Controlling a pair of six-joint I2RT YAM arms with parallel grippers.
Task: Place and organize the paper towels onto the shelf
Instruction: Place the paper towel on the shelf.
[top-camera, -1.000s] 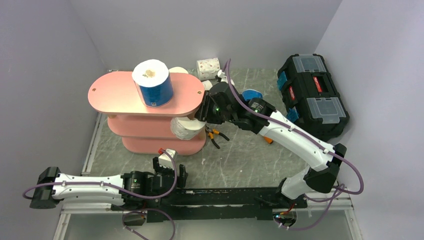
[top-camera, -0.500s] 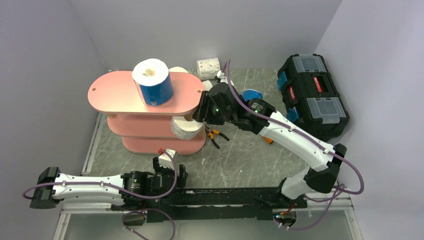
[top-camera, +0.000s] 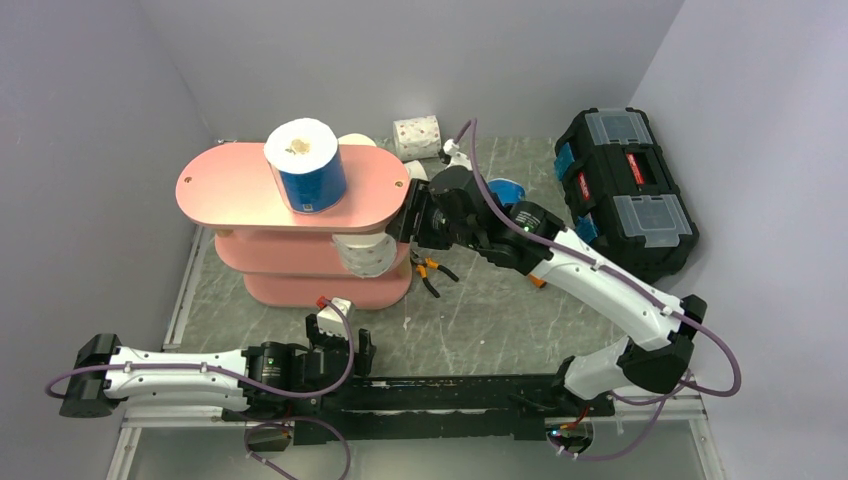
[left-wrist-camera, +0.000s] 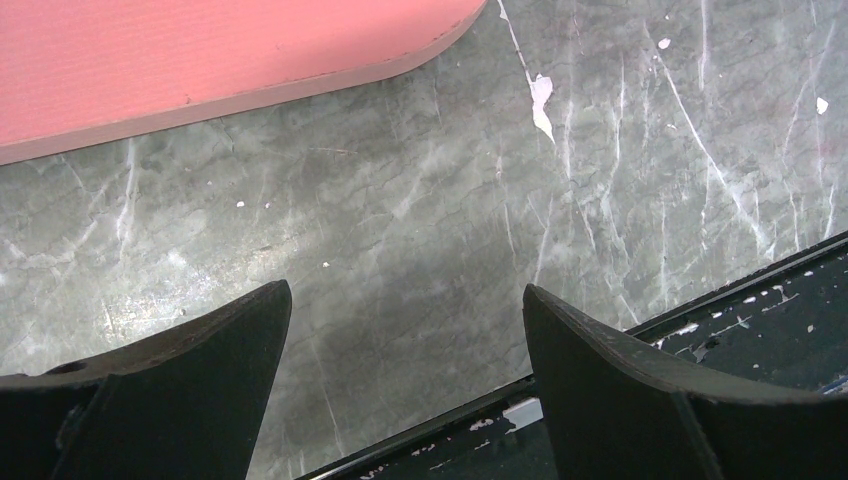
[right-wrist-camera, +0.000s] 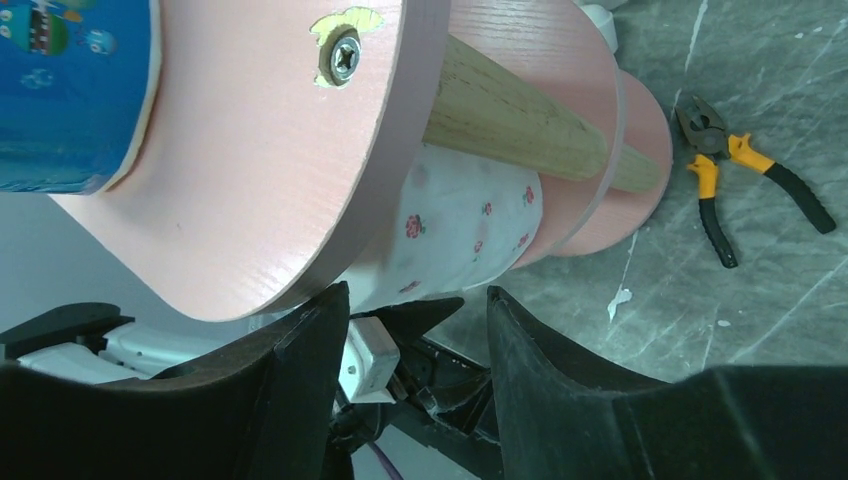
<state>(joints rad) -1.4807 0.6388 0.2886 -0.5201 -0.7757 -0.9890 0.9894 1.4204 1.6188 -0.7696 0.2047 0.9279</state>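
The pink shelf (top-camera: 240, 185) stands at the left. A blue-wrapped paper towel roll (top-camera: 305, 165) stands upright on its top board. A white roll with pink speckles (top-camera: 365, 255) lies at the right end of the middle tier; it also shows in the right wrist view (right-wrist-camera: 470, 225) under the top board (right-wrist-camera: 250, 190). My right gripper (top-camera: 402, 215) is open and empty beside the shelf's right end, just off that roll (right-wrist-camera: 418, 293). My left gripper (top-camera: 338, 335) is open and empty low over the table (left-wrist-camera: 405, 295), in front of the shelf's bottom board (left-wrist-camera: 200, 60).
A speckled roll (top-camera: 417, 135) and a white roll (top-camera: 355, 140) sit behind the shelf. A blue-wrapped roll (top-camera: 503, 188) is partly hidden by my right arm. Orange-handled pliers (top-camera: 432, 272) lie right of the shelf base. A black toolbox (top-camera: 625, 190) stands at the far right.
My right gripper has drawn back a little up and to the right from the speckled roll, which stays on the middle tier, turned slightly. The left arm has not moved.
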